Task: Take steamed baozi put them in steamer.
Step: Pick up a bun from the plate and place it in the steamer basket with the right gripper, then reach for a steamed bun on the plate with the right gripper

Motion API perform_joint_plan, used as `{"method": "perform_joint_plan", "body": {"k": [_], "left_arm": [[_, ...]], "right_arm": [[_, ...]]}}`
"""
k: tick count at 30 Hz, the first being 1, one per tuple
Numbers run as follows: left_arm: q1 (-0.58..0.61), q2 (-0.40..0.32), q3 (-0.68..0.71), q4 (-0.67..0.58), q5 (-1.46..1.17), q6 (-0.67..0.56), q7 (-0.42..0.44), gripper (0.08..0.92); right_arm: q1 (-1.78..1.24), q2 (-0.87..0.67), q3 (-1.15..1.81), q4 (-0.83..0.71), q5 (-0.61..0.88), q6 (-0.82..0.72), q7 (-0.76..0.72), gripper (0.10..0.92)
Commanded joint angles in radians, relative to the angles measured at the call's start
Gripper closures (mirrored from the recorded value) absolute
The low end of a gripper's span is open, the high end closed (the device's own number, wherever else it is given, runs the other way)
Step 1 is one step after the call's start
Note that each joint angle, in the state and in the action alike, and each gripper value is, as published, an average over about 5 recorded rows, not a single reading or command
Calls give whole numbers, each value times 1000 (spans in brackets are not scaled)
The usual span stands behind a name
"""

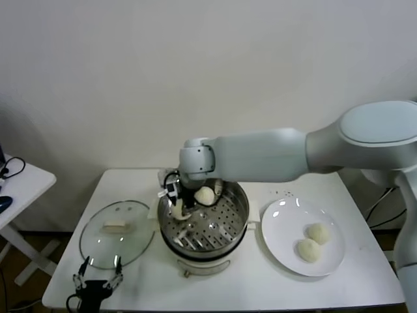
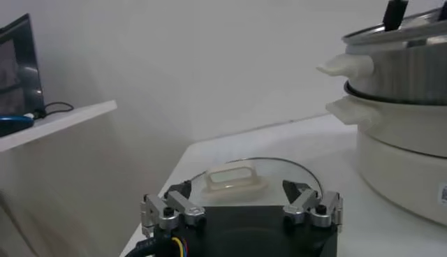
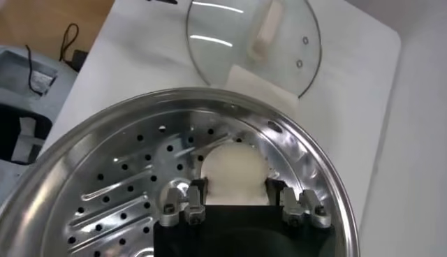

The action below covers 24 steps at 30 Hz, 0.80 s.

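Observation:
The steamer (image 1: 229,229), a shiny perforated steel pot on a white base, stands mid-table. My right gripper (image 1: 176,206) reaches into its left side, shut on a cream-white baozi (image 1: 178,211) held low by the pot wall. In the right wrist view the baozi (image 3: 234,167) sits between the fingers of the right gripper (image 3: 236,188), above the steamer's perforated bottom (image 3: 126,202). A second baozi (image 1: 205,195) lies at the back of the pot. Two more baozi (image 1: 318,233) (image 1: 307,250) lie on the white plate (image 1: 280,228). My left gripper (image 1: 98,282) is open and empty at the table's front left.
A flat glass lid (image 1: 117,242) lies left of the steamer, just beyond the left gripper (image 2: 241,199); its handle (image 2: 234,180) shows in the left wrist view, with the steamer (image 2: 405,105) beside it. A small white side table (image 1: 19,182) stands at far left.

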Motion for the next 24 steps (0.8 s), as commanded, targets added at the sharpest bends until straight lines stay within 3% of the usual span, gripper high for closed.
{"method": "perform_joint_plan", "body": {"k": [1,9,13,17,24], "left_arm": [[1,-2,-1,1,1,1,0,177],[3,-4,-2,-1,3,2,1,177],[5,-5,-2,-2,6,2,1,177],[6,-8,-2,-2,15,1,0,177],[7,-10,5,-12,16,3,0,177]], "right_arm": [[-42,39,4,-44,-36,-1,0,440],[-23,1,0,2,-17,1,-7,375],[28,-57,7,56,13,11,-15,296],[149,-166,-44,124,40,71,-81,216],[417,-459,-259,202,-30,286,-318,203]]}}
